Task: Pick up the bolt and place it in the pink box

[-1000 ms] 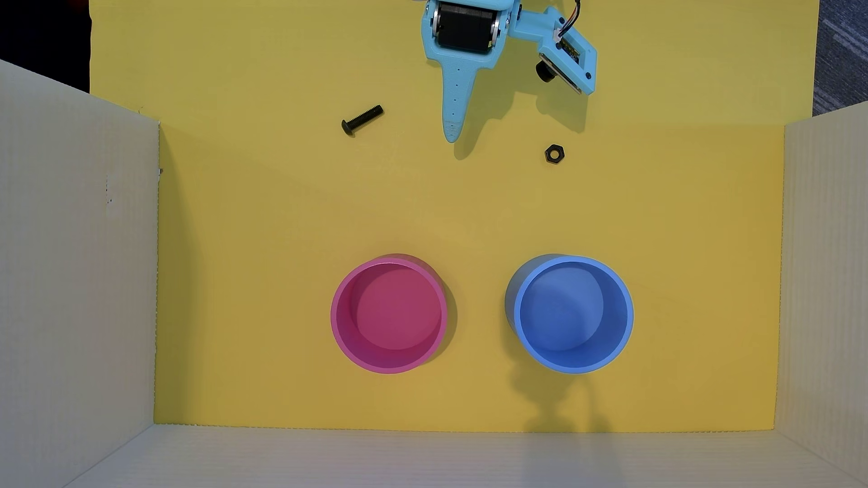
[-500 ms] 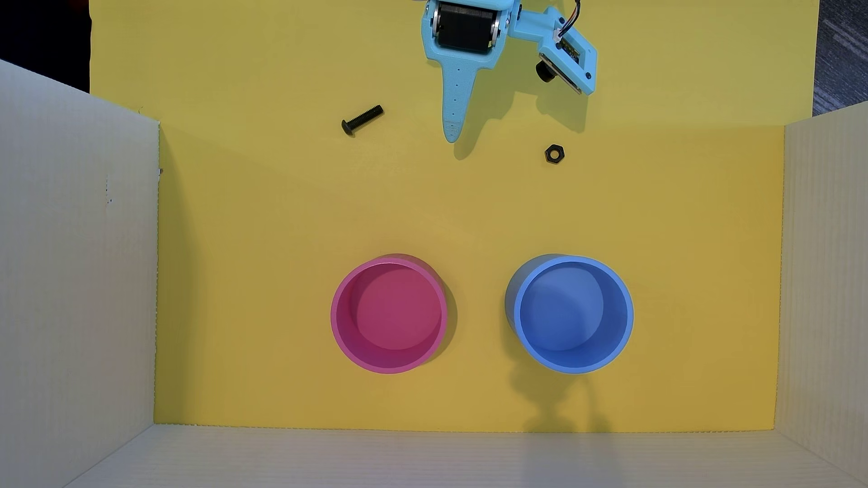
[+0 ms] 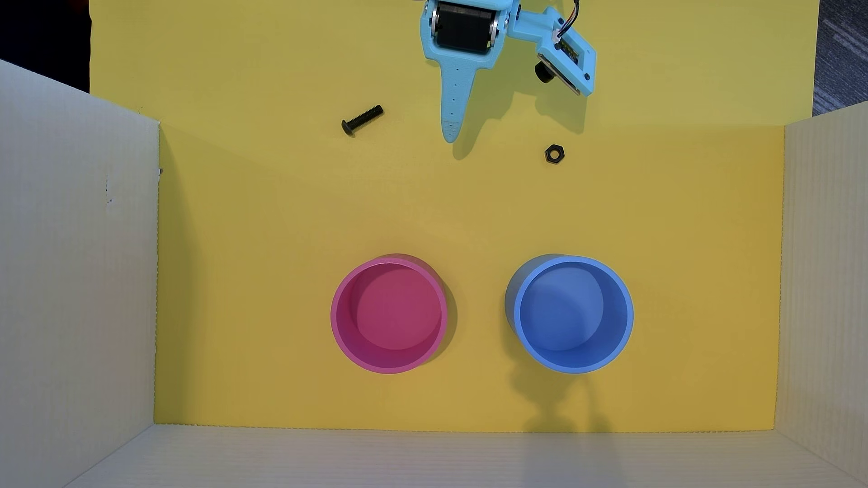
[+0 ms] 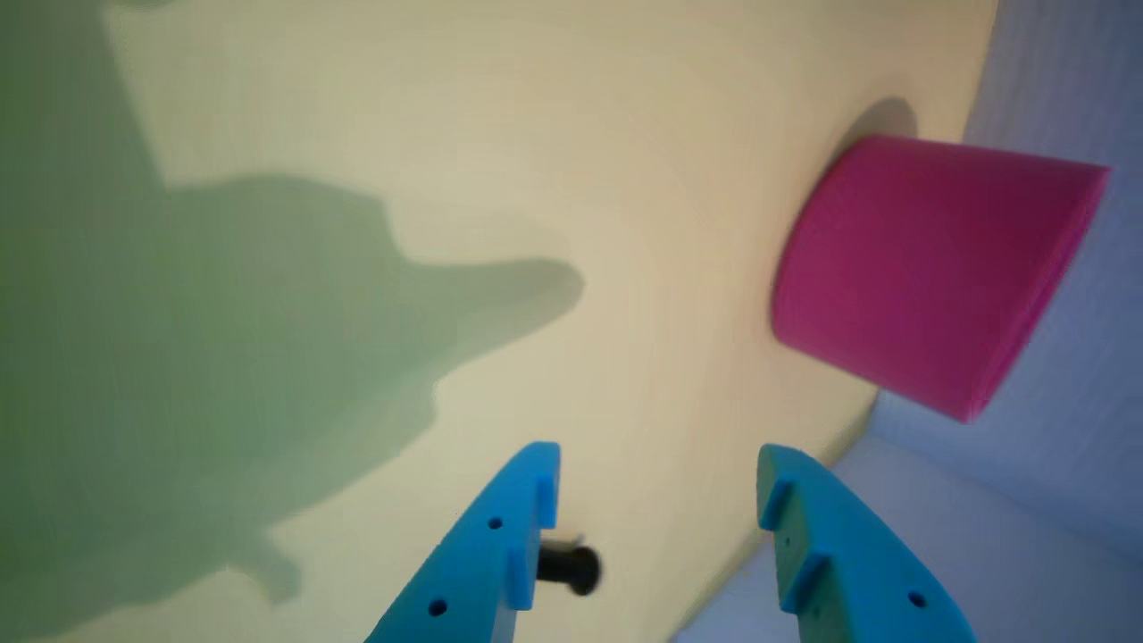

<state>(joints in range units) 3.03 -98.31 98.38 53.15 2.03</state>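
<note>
The small black metal bolt (image 3: 362, 120) lay on the yellow sheet (image 3: 469, 211), apart from my light-blue two-finger gripper (image 3: 451, 133) and to the left of its tip in the overhead view, with clear yellow surface between them. In the wrist view my gripper (image 4: 658, 464) stood with its two fingers spread well apart and nothing between them; the bolt (image 4: 569, 566) showed low in that view, just beside the inner edge of the left-hand finger (image 4: 500, 554), though I could not tell from there whether it was touching. I held nothing. In the overhead view the bolt's long axis ran on a slant, its rounded head at the lower left and its threaded shaft pointing to the upper right, lying flat. The round pink plastic box (image 3: 389, 314) stood upright well below the bolt in the overhead view, with a round blue plastic container (image 3: 570, 314) to its right, and a small black hex nut (image 3: 554, 153) lay to the lower right of my fingertip.
</note>
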